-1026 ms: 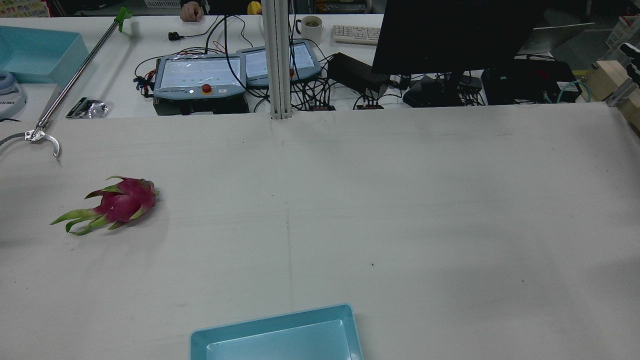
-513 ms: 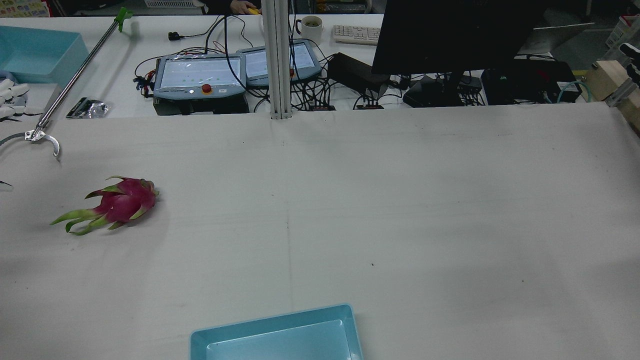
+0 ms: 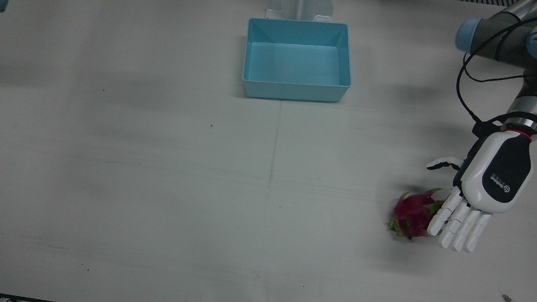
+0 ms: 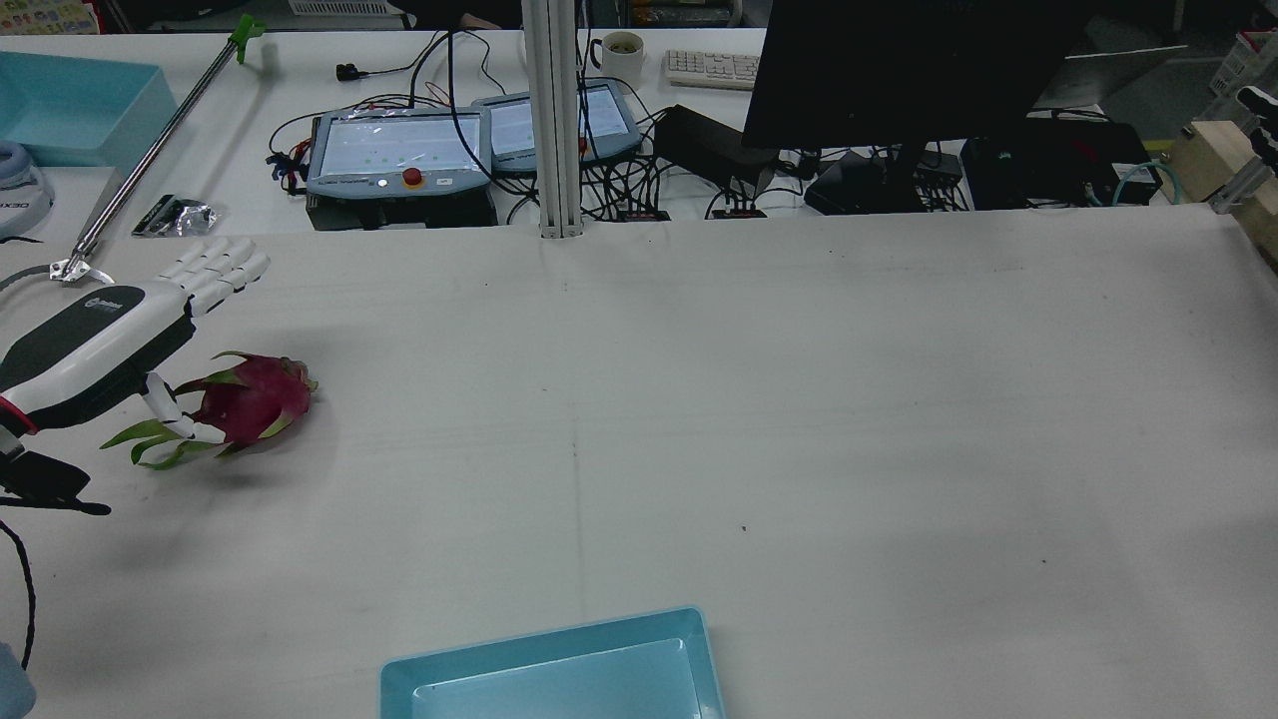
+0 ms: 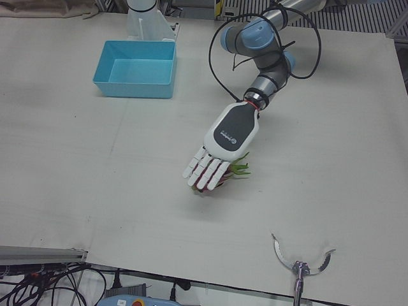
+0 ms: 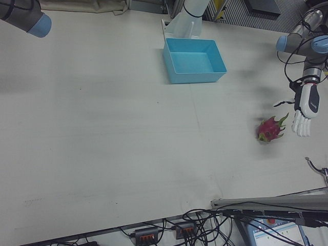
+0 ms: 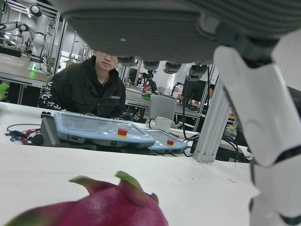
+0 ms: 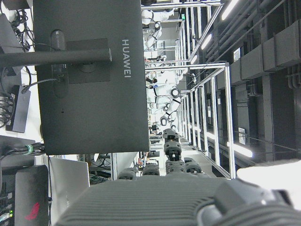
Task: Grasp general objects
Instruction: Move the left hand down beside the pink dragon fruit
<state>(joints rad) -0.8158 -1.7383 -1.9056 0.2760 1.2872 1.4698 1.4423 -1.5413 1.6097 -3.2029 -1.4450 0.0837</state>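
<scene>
A pink dragon fruit point(image 3: 410, 214) with green leaf tips lies on the white table, on the side of my left arm. It also shows in the rear view point(image 4: 250, 399), right-front view point(image 6: 270, 128) and left hand view point(image 7: 108, 209). My left hand point(image 3: 482, 188) hovers palm down over the fruit's leafy end, open, fingers straight, thumb spread beside the fruit. The hand also shows in the rear view point(image 4: 110, 330) and left-front view point(image 5: 220, 150); in the latter it hides most of the fruit. It holds nothing. Of my right hand only the palm edge point(image 8: 155, 197), fingertips and part of the thumb show, facing a black monitor.
A light blue bin point(image 3: 297, 89) stands empty at the table's middle near the pedestals, also in the rear view point(image 4: 544, 649). A metal reacher claw point(image 4: 85, 270) lies at the table's far edge beyond the fruit. Teach pendants point(image 4: 399, 150) and cables lie behind that edge.
My left hand has come in from the rear view's left edge and now hangs over the dragon fruit's leafy end. The fruit has not moved.
</scene>
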